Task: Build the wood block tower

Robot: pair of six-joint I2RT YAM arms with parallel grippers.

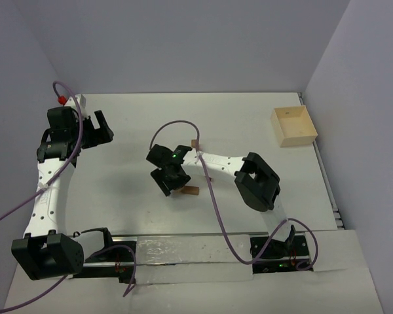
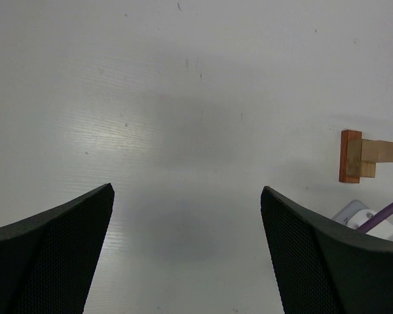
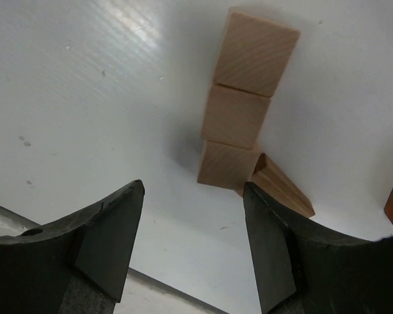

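While right gripper (image 3: 193, 190) hovers near wood block tower (image 3: 241, 104), jaws apart — empty; left gripper (image 2: 187, 196) spread wide, empty.

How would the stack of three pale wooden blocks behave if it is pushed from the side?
Likely it tips or comes apart rather than slides: the stack is narrow and its blocks seem only to rest on each other. The flat-faced blocks look stiff and should not roll. The wedge at its base may brace that side a little.
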